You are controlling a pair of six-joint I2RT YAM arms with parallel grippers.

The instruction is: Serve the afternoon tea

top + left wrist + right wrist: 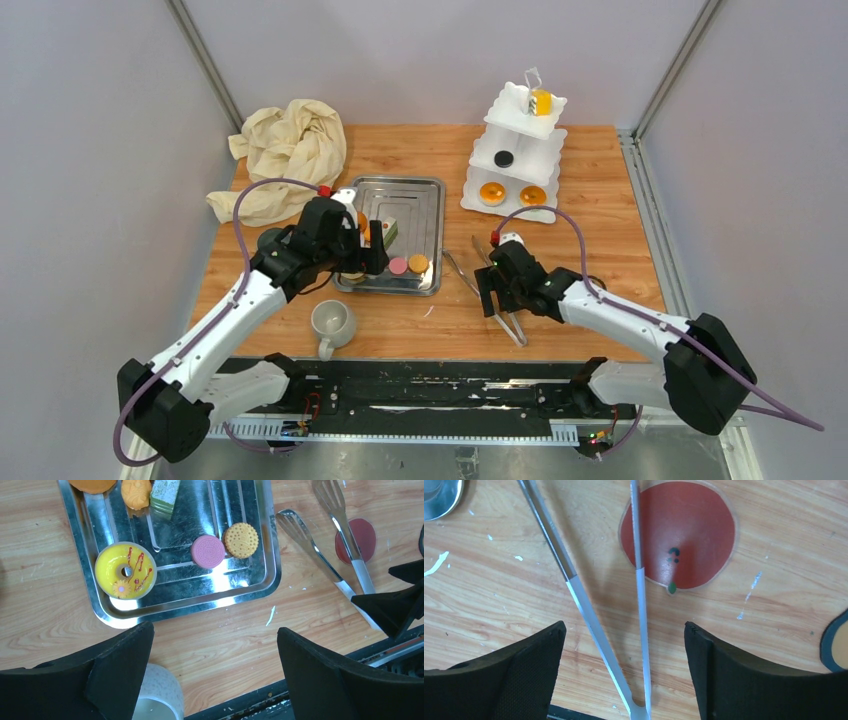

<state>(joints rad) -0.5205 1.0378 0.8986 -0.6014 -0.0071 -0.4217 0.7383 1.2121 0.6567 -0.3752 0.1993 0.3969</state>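
progress: partway. white stand [527, 148] at the far right corner of the table is loaded on all three tiers: a yellow-orange piece [540, 102] on top, black tart [504, 158] on the middle, orange tart [491, 192] and second orange tart [533, 195] side by side on the bottom.

left to move, by my read: everything on the steel tray [415, 215] mid-table. that's the yellow ring cake [125, 570] at its near left corner, pink biscuit [208, 551] touching the orange biscuit [241, 540] near its near right corner, and the green-layered cake [166, 492] with an orange lump [136, 492] just beside it near its middle, toward the left.

mugs not served yet as far as i can judge: off-white mug [333, 320] sits near the near edge, left of centre. a dark round shape [268, 240] by the left arm may be the grey mug, mostly hidden.

left gripper [215, 640]: fingers spread, nothing in them, hanging just off the tray's near edge.

right gripper [624, 630]: fingers spread wide, straddling the tongs [574, 587], which lie flat on the wood between tray and right arm, untouched by either pad. not gripped.

cloth [290, 150] is bunched at the far left corner.
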